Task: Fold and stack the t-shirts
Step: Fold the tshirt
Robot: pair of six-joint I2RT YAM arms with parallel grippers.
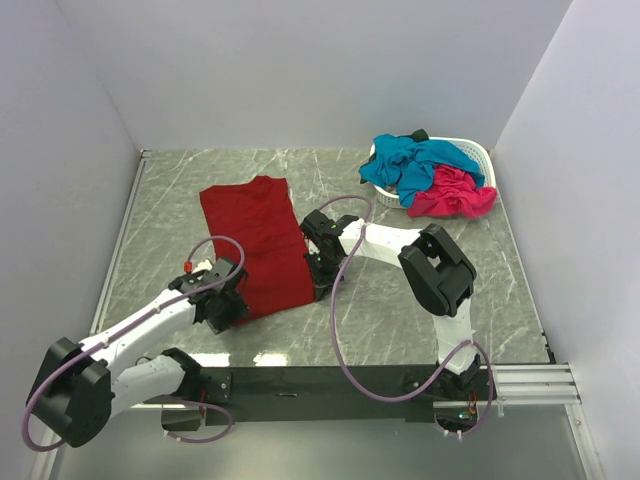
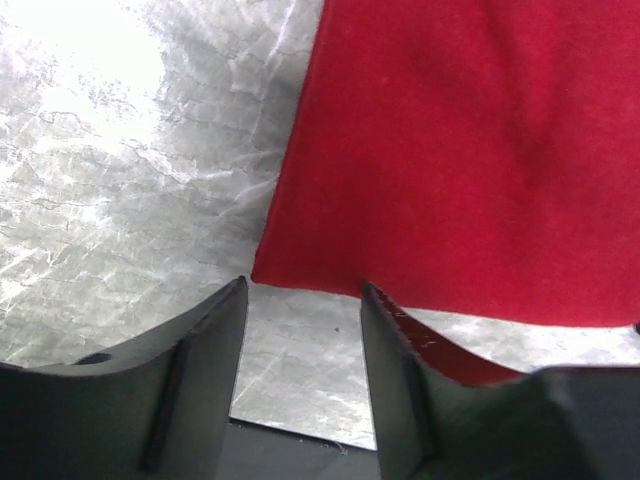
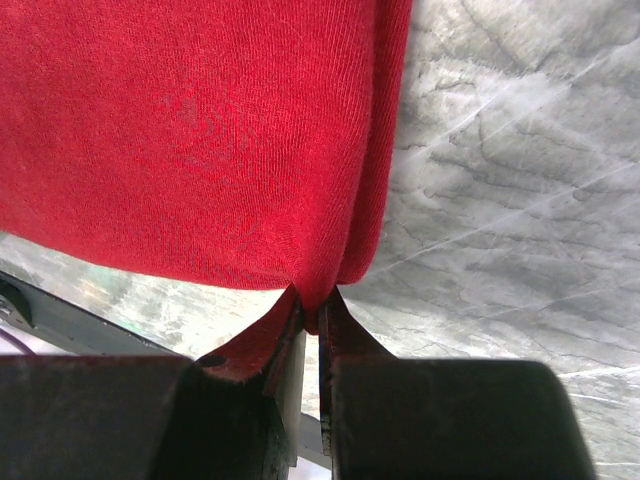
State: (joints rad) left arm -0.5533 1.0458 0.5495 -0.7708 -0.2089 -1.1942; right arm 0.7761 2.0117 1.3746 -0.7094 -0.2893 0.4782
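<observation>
1. Two pincers meet the near hem of the dark red t-shirt (image 1: 255, 245). It lies flat on the bench (image 1: 500, 290), its long axis running near to far and leaning a little left at the far end.
2. From the left pincer (image 2: 303, 295), at the shirt's near left corner, the cloth spreads away to the far side and right. Its jaws stand about half apart with the hem edge across the gap between the tips. The corner is just beside one fingertip (image 2: 238, 290). Nothing is clamped yet.
3. At the near right corner, the right pincer (image 3: 310, 305) is narrow and nipped onto a doubled edge of the red cloth.
4. A fold from near to far would likely need both near corners held, so the left corner looks like the missing grip.
5. Well apart, at the far right, the teal-blue t-shirt (image 1: 410, 165) and hot pink t-shirt (image 1: 455, 195) are heaped in the white latticed basket (image 1: 480, 150), nearer the right arm.
</observation>
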